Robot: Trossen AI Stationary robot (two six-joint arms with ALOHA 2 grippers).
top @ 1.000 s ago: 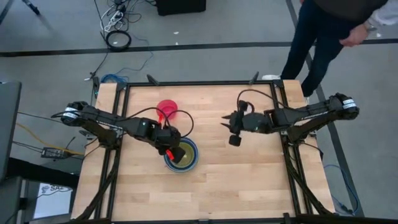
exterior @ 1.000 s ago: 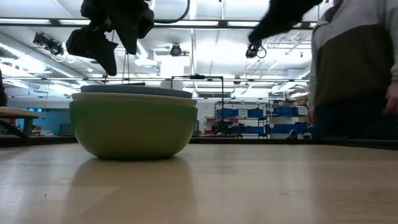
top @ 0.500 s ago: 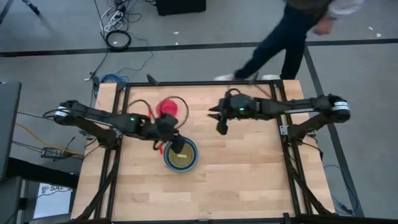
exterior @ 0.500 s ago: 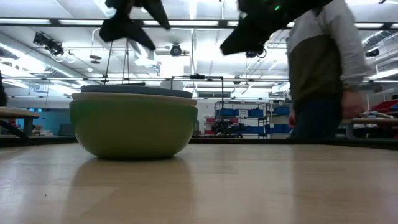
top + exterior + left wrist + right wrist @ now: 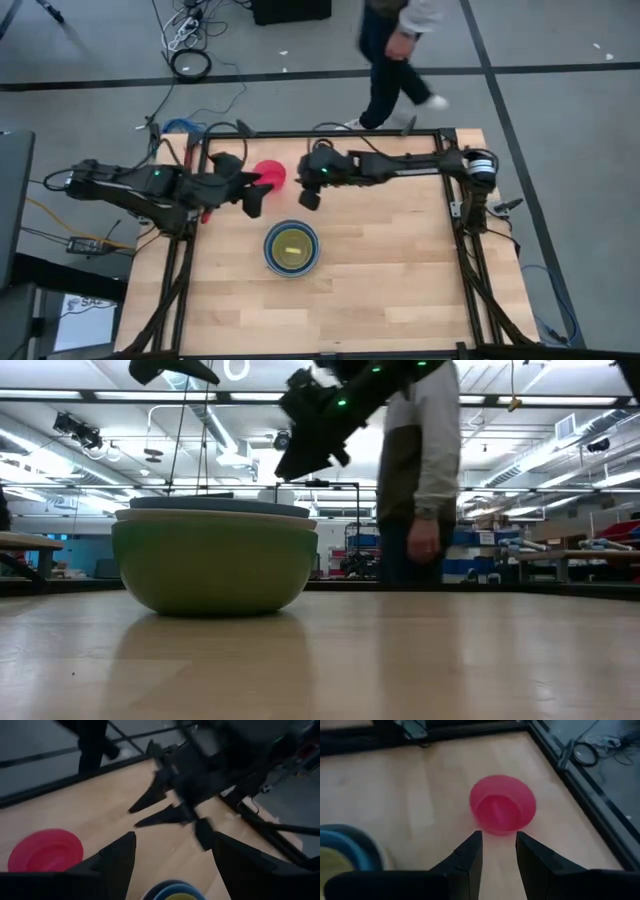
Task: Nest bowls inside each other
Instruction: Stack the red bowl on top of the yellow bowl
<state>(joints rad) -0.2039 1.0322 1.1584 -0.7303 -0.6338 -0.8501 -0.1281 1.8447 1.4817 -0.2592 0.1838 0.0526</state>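
Note:
A stack of nested bowls [image 5: 291, 248] rests on the table left of centre. Its outer bowl is green [image 5: 214, 565]; blue and yellow ones show inside from above. A pink-red bowl [image 5: 502, 805] stands alone on its base near the far edge, mouth up. My right gripper [image 5: 498, 835] hovers open just right of that bowl [image 5: 272, 172], fingers aimed at it, nothing between them. My left gripper [image 5: 252, 200] hangs open in the air just left of the pink-red bowl, its fingers [image 5: 120, 857] spread wide.
A person [image 5: 395, 55] walks past beyond the table's far edge and shows to the right of the stack in the low view [image 5: 420, 470]. Black frame rails [image 5: 320, 133] run along the table's edges. Bare wood lies to the right and near side of the stack.
My left gripper has risen from just over the stack and drawn back toward the table's far-left, tipping from pointing down to a strong tilt. My right gripper has swept toward the table's left, up to the pink-red bowl. The person has walked leftward behind the table.

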